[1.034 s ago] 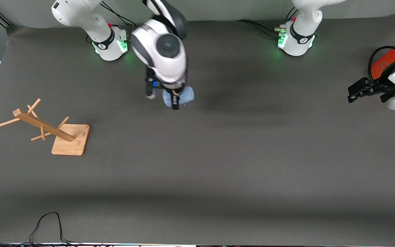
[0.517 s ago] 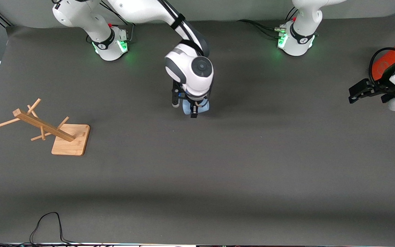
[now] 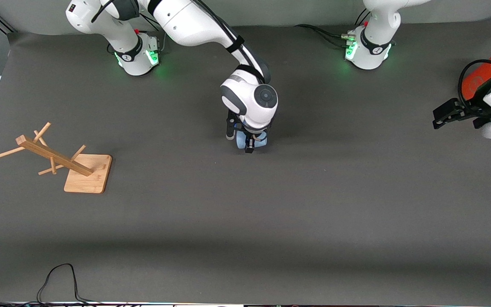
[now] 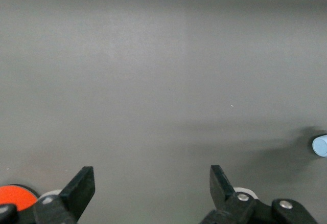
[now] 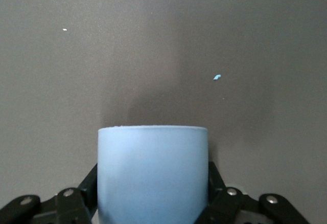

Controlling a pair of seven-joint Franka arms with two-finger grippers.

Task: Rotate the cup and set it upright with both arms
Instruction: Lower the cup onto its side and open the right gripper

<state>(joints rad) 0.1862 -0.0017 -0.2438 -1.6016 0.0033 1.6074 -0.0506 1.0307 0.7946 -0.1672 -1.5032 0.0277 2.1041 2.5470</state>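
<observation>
Right wrist view: right hand [image 5: 152, 203] clamps unlabelled cup [image 5: 152, 175].

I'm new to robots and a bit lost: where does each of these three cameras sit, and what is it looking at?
Front view: high across the table, facing both arms' bases; right gripper grips the cup.
Left wrist view: on the waiting left arm, looking past its open left gripper at the table.
Right wrist view: on the right arm, close on the cup.
All three show the cup.
</observation>
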